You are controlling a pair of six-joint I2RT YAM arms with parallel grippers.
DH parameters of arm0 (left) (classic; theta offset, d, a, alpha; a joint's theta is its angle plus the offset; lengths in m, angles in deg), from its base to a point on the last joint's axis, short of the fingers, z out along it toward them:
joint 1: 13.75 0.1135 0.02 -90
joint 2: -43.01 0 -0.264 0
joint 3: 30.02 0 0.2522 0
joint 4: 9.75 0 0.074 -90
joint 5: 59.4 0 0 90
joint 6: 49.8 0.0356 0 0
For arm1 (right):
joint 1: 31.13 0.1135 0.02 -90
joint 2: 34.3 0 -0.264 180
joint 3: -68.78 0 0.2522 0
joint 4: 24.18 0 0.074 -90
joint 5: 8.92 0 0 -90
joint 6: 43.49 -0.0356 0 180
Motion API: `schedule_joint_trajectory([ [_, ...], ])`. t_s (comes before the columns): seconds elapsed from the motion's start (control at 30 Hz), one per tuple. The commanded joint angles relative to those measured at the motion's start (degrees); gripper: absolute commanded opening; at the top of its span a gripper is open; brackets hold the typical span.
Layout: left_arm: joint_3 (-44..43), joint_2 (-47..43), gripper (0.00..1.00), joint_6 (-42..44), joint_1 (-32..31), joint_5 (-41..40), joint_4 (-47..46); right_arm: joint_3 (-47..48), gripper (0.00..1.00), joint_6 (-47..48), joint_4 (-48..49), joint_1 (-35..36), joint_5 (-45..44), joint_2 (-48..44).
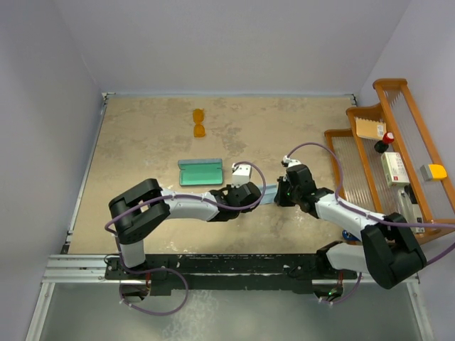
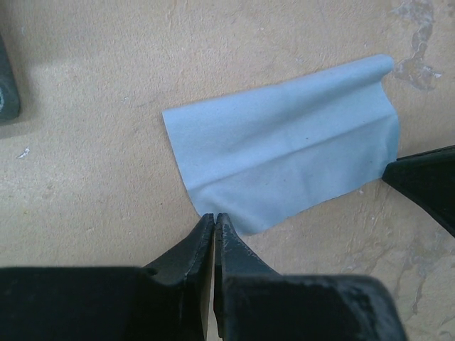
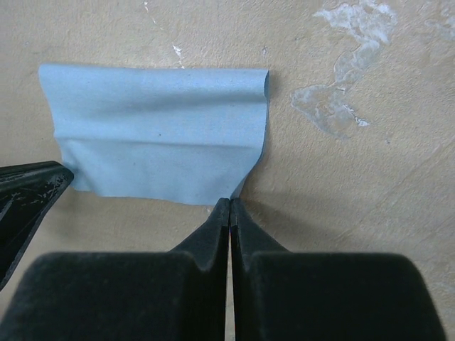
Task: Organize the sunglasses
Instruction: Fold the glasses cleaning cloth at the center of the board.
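The orange-lensed sunglasses (image 1: 199, 123) lie folded at the far middle of the table, away from both arms. The open grey-blue case (image 1: 202, 172) with green lining sits left of centre. A light blue cloth (image 1: 268, 195) lies between the grippers; it also shows in the left wrist view (image 2: 284, 142) and the right wrist view (image 3: 160, 135). My left gripper (image 2: 215, 217) is shut on the cloth's near left corner. My right gripper (image 3: 231, 202) is shut on its near right corner, which is slightly raised. The cloth has a fold along its far edge.
A wooden rack (image 1: 398, 153) with small boxes and a red-capped item stands along the right edge, beside my right arm. Walls close off the left, far and right sides. The case's corner (image 2: 7, 85) shows at the left edge of the left wrist view.
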Motion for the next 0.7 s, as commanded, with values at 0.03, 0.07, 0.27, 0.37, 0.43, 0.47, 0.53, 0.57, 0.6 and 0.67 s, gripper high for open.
schedule_joint_trajectory([
  [0.03,-3.2,-1.8,0.0,2.2,-0.3,-1.8,0.4,2.8,0.0,0.0,-0.9,0.3,0.1,-2.0],
  [0.07,-3.4,-1.8,0.0,2.3,-0.3,-1.8,0.5,2.9,0.0,0.1,-1.1,0.3,0.1,-2.0],
  [0.27,-3.5,-2.5,0.0,2.5,-0.3,-2.1,0.9,3.3,0.0,0.1,-1.5,0.3,0.0,-2.6],
  [0.37,-3.6,-2.7,0.0,2.6,-0.3,-2.5,1.2,3.9,0.0,0.1,-1.8,0.3,-0.1,-2.5],
  [0.43,-3.6,-3.0,0.0,2.6,-0.3,-2.6,1.3,4.0,0.0,0.1,-1.9,0.3,0.0,-2.6],
  [0.47,-3.5,-3.2,0.0,2.6,-0.3,-2.5,1.3,4.1,0.0,0.1,-2.0,0.3,0.0,-2.7],
  [0.53,-3.7,-3.3,0.0,2.7,-0.3,-2.4,1.6,4.1,0.0,0.2,-2.1,0.3,0.0,-2.7],
  [0.57,-3.8,-3.2,0.0,2.5,-0.3,-2.4,1.9,4.1,0.0,0.3,-2.1,0.3,0.0,-2.7],
  [0.6,-3.8,-3.1,0.0,2.2,-0.3,-2.5,2.4,3.9,0.0,0.3,-2.0,0.3,-0.1,-2.6],
  [0.67,-3.7,-2.9,0.0,0.9,-0.3,-3.0,3.5,3.6,0.0,0.4,-2.0,0.3,-0.2,-2.5],
])
